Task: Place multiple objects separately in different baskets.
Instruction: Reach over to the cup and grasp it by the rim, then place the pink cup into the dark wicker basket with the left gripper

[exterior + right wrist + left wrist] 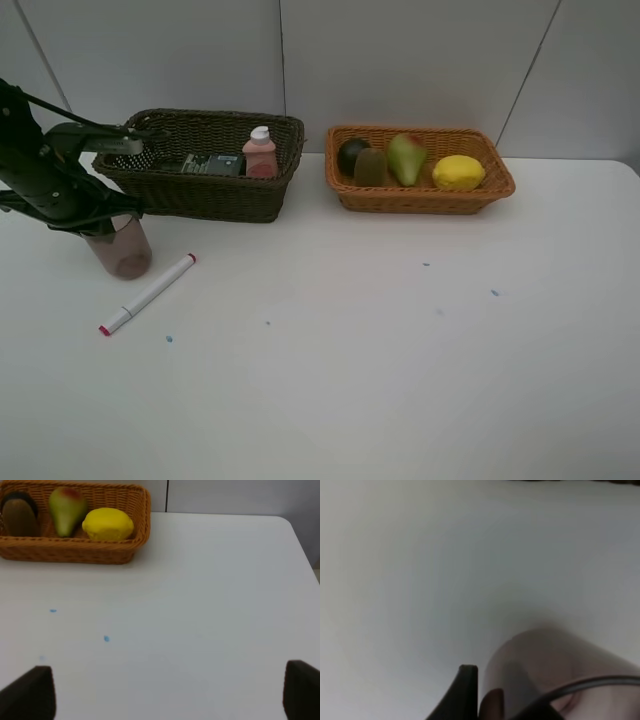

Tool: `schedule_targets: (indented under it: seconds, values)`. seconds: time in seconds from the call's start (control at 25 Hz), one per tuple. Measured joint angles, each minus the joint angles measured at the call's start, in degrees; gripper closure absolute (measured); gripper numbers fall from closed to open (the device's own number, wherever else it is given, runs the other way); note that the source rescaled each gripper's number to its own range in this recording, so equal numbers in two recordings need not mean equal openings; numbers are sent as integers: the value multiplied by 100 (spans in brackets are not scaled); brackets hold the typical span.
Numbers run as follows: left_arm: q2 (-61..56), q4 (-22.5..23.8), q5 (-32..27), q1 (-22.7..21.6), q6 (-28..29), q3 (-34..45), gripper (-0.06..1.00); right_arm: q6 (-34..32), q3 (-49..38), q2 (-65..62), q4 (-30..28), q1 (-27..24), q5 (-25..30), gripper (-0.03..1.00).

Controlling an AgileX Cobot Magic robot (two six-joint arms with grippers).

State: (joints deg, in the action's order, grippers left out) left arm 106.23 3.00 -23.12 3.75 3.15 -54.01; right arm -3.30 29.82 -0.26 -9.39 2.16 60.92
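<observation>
**Left arm at the cup, fruit in the orange basket**

The left tool (112, 222) hangs at the rim of the mauve cup (120, 250). The cup stands upright on the white counter (400, 340) at the left, just in front of the dark basket (170, 195). In the left wrist view, one black finger (465, 690) lies just beside the cup's wall. The tool grips the cup by its wall.

The marker (148, 293) lies flat on the counter to the near right of the cup, apart from it, with a red tip pointing near left. In the dark basket the pink bottle (260, 153) stands upright at the right end, and a flat green and dark pack lies to its left.

The orange basket (420, 198) sits just right of the dark one, toward the far edge. It holds, from left to right, the mangosteen (350, 153), kiwi (371, 168), pear (405, 158) and lemon (458, 172).

The right tool (168, 670) is spread wide and holds nothing. It is above bare counter to the near right of the orange basket, well apart from it.
</observation>
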Motion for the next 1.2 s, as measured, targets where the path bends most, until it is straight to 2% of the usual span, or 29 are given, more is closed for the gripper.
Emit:
schedule_targets:
  seconds: [0.16, 0.4, 0.76, 1.0, 1.2]
  values:
    - [0, -18, -109, 0, 0, -47, 94, 0, 0, 0, 0, 0, 0, -3]
    - [-126, -62, -1035, 0, 0, -472, 94, 0, 0, 0, 6, 0, 0, -3]
    - [-1143, -143, -1897, 0, -44, -1486, 94, 0, 0, 0, 6, 0, 0, -3]
    - [-1281, -179, -1934, 0, -192, -2192, 94, 0, 0, 0, 6, 0, 0, -3]
    - [-1018, -179, -1541, 0, -243, -2612, 94, 0, 0, 0, 6, 0, 0, -3]
